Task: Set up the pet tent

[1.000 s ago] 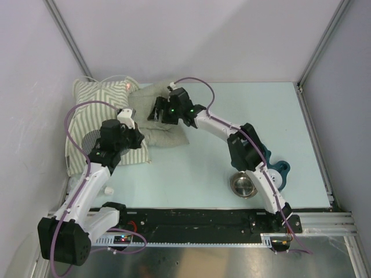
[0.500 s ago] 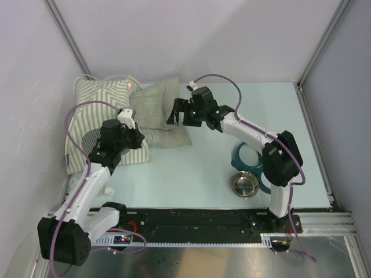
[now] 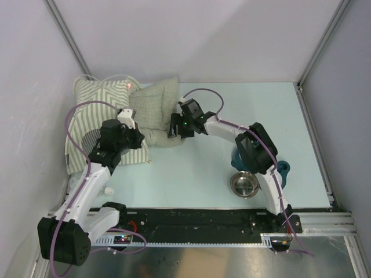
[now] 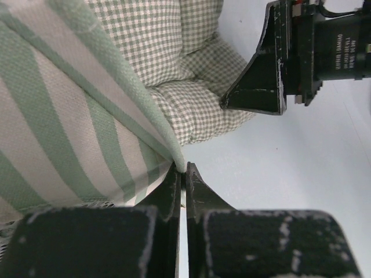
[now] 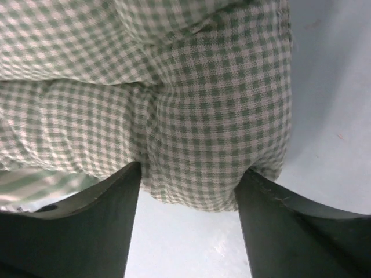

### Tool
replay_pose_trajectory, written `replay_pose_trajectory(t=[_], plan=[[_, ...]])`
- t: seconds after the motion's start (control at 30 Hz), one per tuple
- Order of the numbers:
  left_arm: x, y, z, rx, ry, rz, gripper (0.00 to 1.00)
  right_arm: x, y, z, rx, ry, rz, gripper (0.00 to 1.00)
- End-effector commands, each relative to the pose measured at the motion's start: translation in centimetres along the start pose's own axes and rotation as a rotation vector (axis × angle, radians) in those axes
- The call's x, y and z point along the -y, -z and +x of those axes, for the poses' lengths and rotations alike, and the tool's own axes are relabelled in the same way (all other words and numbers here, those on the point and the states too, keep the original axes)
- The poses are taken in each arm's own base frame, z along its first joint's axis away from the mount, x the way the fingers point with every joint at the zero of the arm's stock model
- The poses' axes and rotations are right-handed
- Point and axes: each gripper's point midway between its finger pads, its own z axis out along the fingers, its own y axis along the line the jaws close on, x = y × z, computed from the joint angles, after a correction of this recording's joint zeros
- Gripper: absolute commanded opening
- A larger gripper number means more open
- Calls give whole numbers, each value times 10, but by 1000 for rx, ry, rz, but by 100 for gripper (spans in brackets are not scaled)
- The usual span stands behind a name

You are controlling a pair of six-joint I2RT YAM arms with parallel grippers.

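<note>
The pet tent (image 3: 95, 113) lies collapsed at the back left, olive and white striped, with a grey mesh patch (image 3: 88, 140) and a small pink-red mark (image 3: 126, 86). My left gripper (image 3: 135, 139) is shut on the tent's near right fabric edge (image 4: 174, 156), the jaws pinching a thin fold at the left gripper's tips (image 4: 184, 171). The checked quilted cushion (image 3: 153, 110) lies against the tent's right side. My right gripper (image 3: 174, 128) is open, its fingers (image 5: 124, 191) straddling the cushion's near right corner (image 5: 208, 127) just above the table.
A steel bowl (image 3: 244, 184) and a teal ring-shaped object (image 3: 280, 168) lie near the right arm's base. Walls close in behind and on both sides. A small white object (image 3: 107, 190) lies by the left arm. The right gripper shows in the left wrist view (image 4: 272, 63).
My right gripper lifted off the cushion's middle, swung right, then came down at the cushion's near right corner. The cushion has puffed up. The left arm has not moved.
</note>
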Motion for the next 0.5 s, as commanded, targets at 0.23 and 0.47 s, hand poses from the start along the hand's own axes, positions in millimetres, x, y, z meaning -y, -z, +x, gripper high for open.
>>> replay_pose_trajectory(t=[0.23,0.47], plan=[[10,0,3,-11,-31,53,0,-124,12,-25,83,-49,-529,1],[9,1,7,-16,-33,53,0,-186,97,-78,167,-300,-923,0]])
